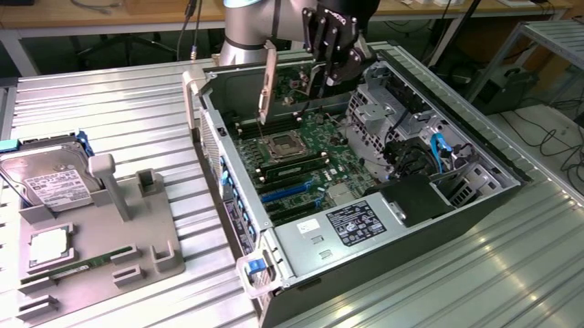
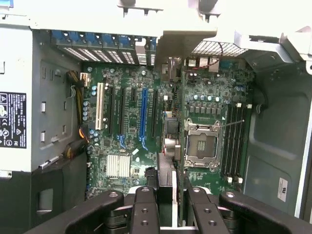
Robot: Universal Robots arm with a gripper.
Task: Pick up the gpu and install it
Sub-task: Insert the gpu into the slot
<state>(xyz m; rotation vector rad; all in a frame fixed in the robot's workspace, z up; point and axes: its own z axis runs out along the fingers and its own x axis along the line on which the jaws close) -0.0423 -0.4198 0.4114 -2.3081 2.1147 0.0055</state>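
Jaws: I see my gripper (image 1: 315,85) clamped on the gpu (image 1: 267,82), upper centre of the exterior frame.
Card: hanging edge-on above the motherboard (image 1: 301,154).

No wording can be read. Labels show on the hard drive (image 1: 57,186), the power supply (image 1: 357,226) and the case wall (image 2: 282,189), their print illegible.
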